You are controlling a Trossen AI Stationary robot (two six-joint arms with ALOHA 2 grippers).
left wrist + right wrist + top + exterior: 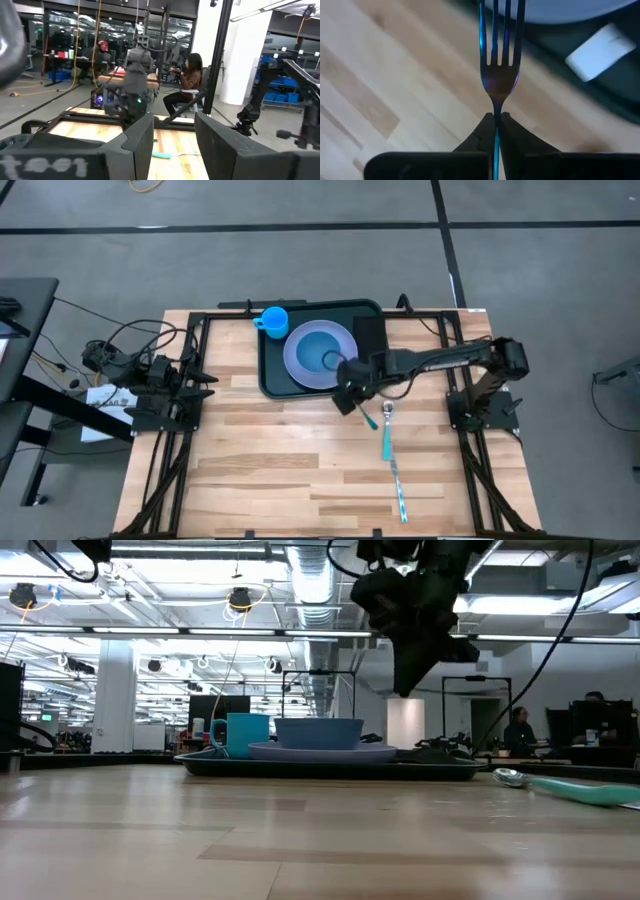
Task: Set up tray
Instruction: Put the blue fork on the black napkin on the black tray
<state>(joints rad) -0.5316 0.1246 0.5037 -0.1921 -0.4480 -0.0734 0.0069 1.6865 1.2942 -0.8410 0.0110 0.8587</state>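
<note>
Closest to me on the wooden table (300,470) lies a teal-handled utensil (399,493), handle pointing toward the near edge, and just beyond it a spoon (387,430) with a teal handle and a silver bowl, both flat on the wood and well clear of the tray. In the low view that spoon sits off to the side of the tray, bowl toward it. My right gripper (350,395) hangs above the table just at the tray's near rim, and its fingers (482,132) are pinched tight on the stem of a fork (500,60); the wrist view has the tines pointing out over the wood toward the tray's dark edge, with a pale rectangular thing (601,51) lying in the tray beyond them. The tray (268,375), dark with rounded corners, sits at the far middle of the table. On it rests a lavender plate (296,363) with a blue bowl (325,350) on top, and a blue cup (273,320) stands at the tray's far left corner, beside the plate. My left gripper (172,145) is parked over by the left edge of the table, jaws partly apart and holding nothing. Past the table, a person (187,82) sits at a desk in the room.
</note>
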